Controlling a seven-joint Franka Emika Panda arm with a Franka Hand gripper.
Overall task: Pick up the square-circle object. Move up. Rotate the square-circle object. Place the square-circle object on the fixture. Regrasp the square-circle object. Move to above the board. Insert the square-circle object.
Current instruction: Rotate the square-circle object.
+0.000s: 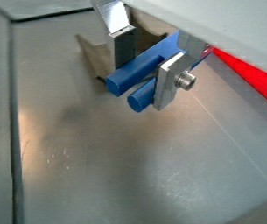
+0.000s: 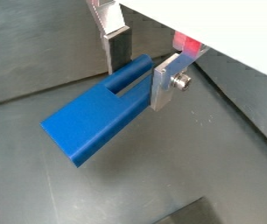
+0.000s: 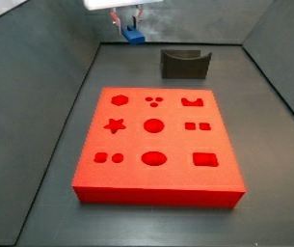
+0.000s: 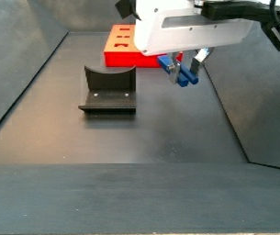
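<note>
Square-circle object (image 1: 142,77), small blue plastic two-prong piece, clamped between the gripper (image 1: 144,59) silver finger plates in both wrist views (image 2: 98,122); no writing readable. Side view: held off the floor, near the far wall, left of the dark grey notched fixture (image 3: 184,64), beyond the flat red board (image 3: 156,146); gripper (image 3: 135,29) mostly cropped.

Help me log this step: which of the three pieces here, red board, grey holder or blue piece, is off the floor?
The blue piece: it hangs clamped in the gripper, clear of the floor. The red board and the grey holder both rest on it.
</note>
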